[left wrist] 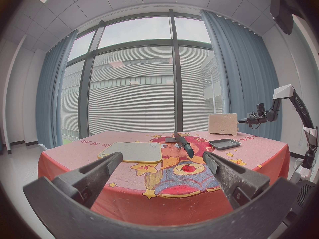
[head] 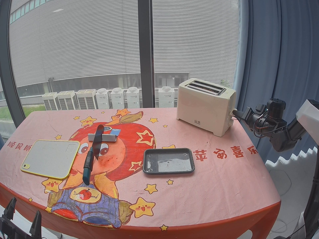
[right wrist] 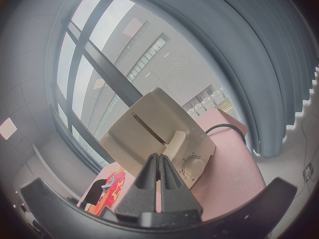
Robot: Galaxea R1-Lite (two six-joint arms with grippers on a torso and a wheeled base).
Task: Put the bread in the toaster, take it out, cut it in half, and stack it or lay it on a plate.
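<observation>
At the toaster's (head: pixel 204 107) end I hold the right gripper (right wrist: pixel 158 160) pinched shut beside the lever (right wrist: pixel 176 145) to work it, left gripper (left wrist: pixel 161 156) parked wide open, bread presumably down in the slots (head: pixel 206 87).

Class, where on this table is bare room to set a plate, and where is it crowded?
Bare: the strip from tray to near edge; right of the tray before the toaster. Crowded: board, knife and rest at the left.
</observation>
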